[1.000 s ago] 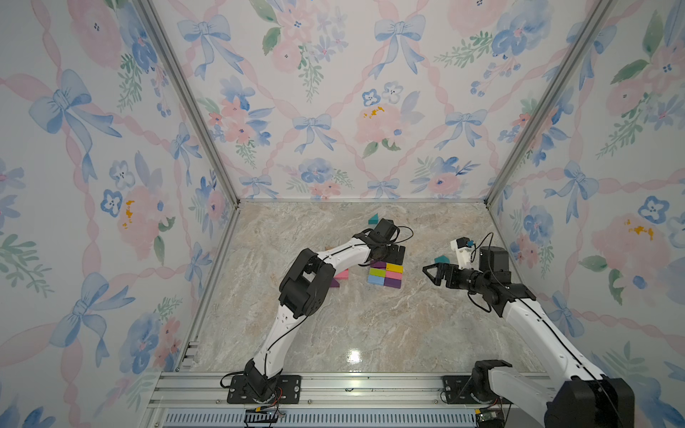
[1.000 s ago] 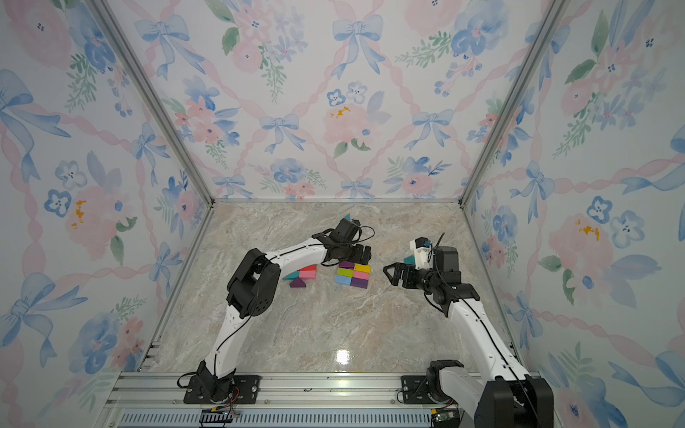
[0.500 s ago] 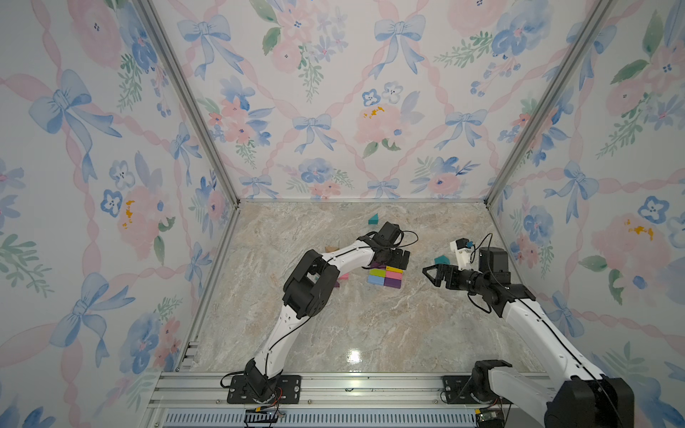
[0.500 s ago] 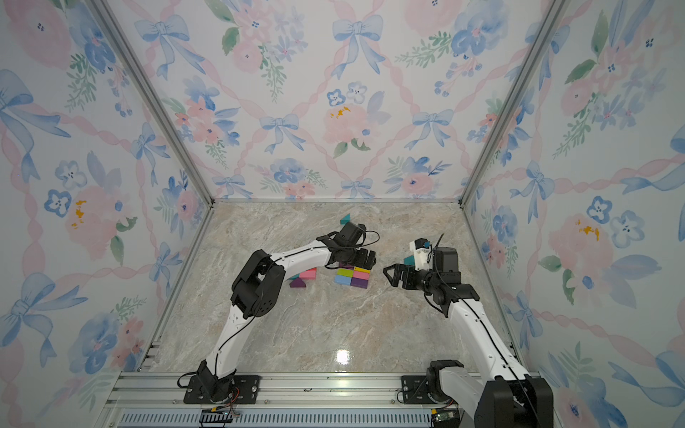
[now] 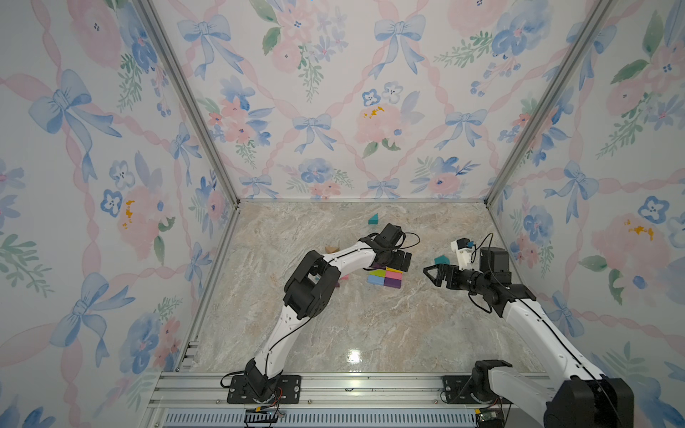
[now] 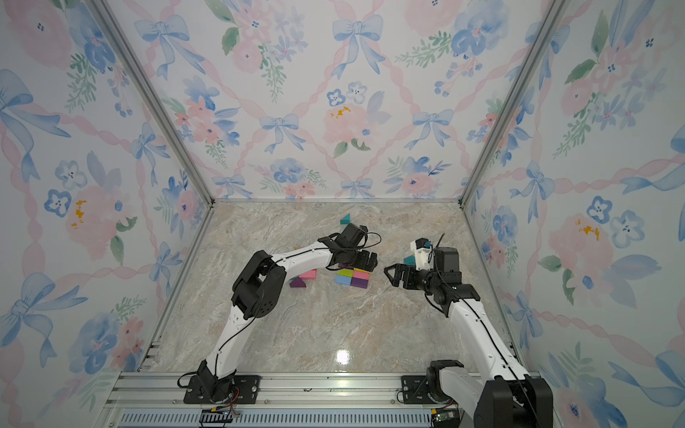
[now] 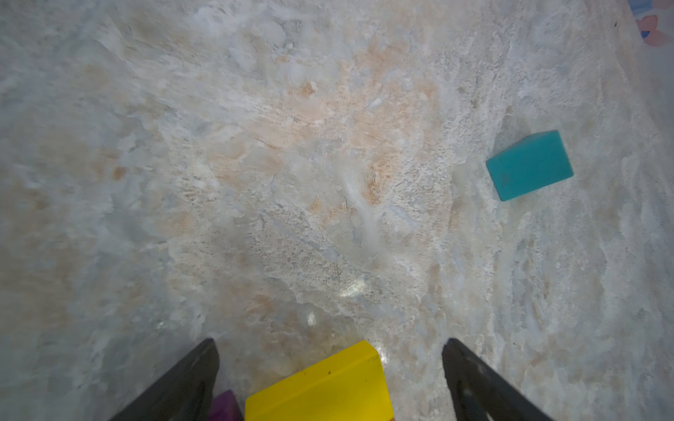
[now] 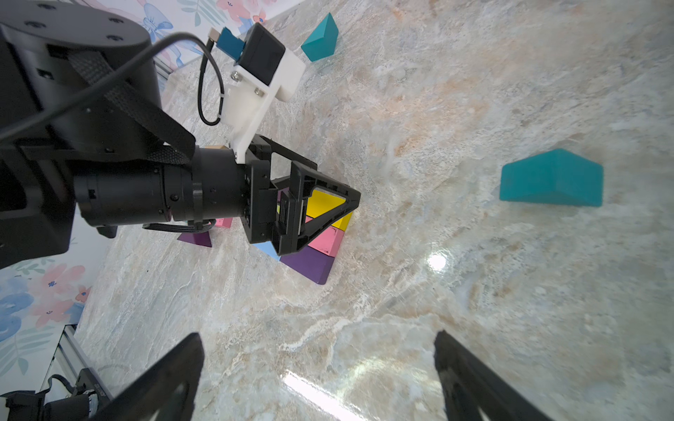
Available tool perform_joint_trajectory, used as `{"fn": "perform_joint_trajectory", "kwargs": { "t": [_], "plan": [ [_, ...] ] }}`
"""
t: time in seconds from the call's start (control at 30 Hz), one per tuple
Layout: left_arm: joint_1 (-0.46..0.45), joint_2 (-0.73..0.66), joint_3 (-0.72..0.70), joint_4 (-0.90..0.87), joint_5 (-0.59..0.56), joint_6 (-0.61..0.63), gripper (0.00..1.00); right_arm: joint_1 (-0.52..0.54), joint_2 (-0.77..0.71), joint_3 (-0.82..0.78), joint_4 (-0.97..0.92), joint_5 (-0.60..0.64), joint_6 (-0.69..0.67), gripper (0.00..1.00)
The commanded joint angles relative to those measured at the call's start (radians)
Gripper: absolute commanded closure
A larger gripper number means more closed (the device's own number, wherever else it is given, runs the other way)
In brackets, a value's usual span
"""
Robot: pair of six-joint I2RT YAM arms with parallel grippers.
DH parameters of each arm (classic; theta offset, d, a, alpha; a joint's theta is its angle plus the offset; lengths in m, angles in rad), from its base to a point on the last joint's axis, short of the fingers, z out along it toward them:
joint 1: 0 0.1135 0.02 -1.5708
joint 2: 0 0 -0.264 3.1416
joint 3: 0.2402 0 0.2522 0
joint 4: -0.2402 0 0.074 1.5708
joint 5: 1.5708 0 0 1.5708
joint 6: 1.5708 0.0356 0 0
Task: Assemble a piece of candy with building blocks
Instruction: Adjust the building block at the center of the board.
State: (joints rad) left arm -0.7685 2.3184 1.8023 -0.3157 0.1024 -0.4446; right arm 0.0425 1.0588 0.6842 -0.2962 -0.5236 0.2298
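Building blocks [image 5: 385, 277], small matte coloured bricks, clustered flat on marble tabletop [image 5: 352, 326]. Left claw [image 7: 330, 342] wide open, empty, over yellow brick [image 7: 317, 386]. Right claw [image 8: 317, 335] wide open, empty, apart.

marble-pattern tabletop [image 5: 370, 326] looks glossy, glare spots; yellow rectangular block [image 7: 321, 386] matte and smooth; teal triangular block [image 8: 550, 178] too

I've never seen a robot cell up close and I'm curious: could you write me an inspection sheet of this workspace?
Surface: marble-look tabletop.
Job's things: tight cluster of coloured blocks mid-table; lying apart: back teal prism, right-side teal prism, purple prism, pink brick, tan block.
Clutter: nothing seen.
Grippers: left end effector open, fingers either side of the cluster's yellow block; right end effector open, empty.
Cables: black loops at both wrists.
Surroundings: floral bow-print walls, aluminium rail in front.
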Motion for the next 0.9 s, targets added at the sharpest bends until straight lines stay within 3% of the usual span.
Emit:
{"fn": "perform_joint_trajectory", "kwargs": {
  "t": [0.0,0.53,0.8,0.87],
  "plan": [
    [-0.006,-0.014,-0.027,-0.019,0.008,0.018,0.02,-0.009,-0.004,0.008,-0.031,-0.009,-0.021,0.01],
    [0.016,-0.045,0.056,-0.019,-0.023,0.033,0.02,-0.01,0.009,0.038,-0.094,0.038,-0.049,0.01],
    [0.05,-0.166,-0.145,-0.004,-0.136,0.009,0.02,-0.01,0.028,0.058,-0.128,0.106,-0.048,0.01],
    [0.054,-0.188,-0.197,0.041,-0.121,-0.007,0.02,-0.011,0.021,0.039,-0.086,0.099,-0.012,0.01]
  ]
}}
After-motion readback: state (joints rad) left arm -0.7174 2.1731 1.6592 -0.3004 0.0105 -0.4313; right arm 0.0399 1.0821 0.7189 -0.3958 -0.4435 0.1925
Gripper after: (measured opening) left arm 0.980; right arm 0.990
